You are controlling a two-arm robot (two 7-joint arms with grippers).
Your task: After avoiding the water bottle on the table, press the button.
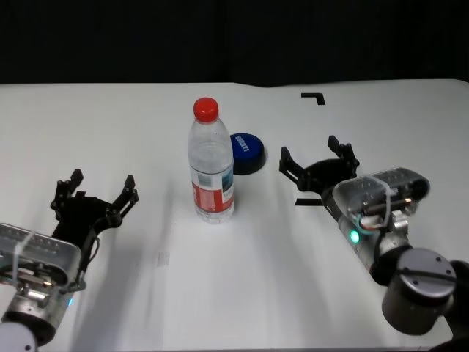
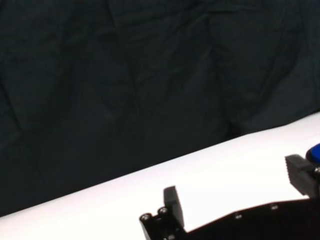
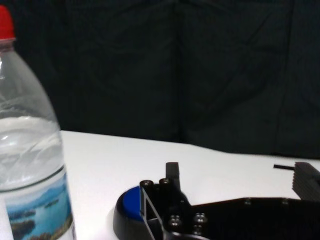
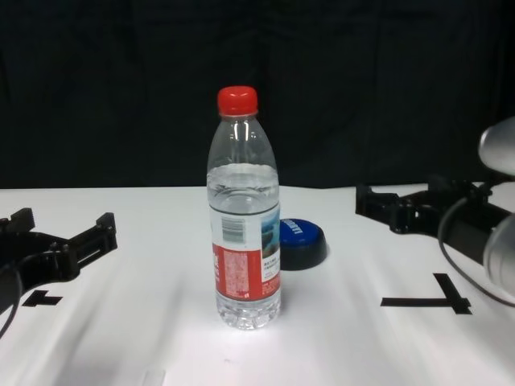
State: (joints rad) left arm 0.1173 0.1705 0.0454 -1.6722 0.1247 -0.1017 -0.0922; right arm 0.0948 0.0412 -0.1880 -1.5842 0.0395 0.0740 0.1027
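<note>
The water bottle (image 1: 211, 163) stands upright mid-table, clear with a red cap and a red, white and blue label; it also shows in the chest view (image 4: 244, 217) and the right wrist view (image 3: 30, 150). The blue dome button (image 1: 247, 152) sits just behind and to the right of it, also in the chest view (image 4: 300, 240) and the right wrist view (image 3: 131, 210). My right gripper (image 1: 317, 163) is open and empty, to the right of the button and apart from it. My left gripper (image 1: 102, 191) is open and empty at the left of the table (image 1: 110, 125).
Black tape marks lie on the white table: a corner mark (image 1: 315, 97) at the far right and a T mark (image 4: 428, 299) under my right gripper. A dark curtain (image 4: 121, 80) hangs behind the table's far edge.
</note>
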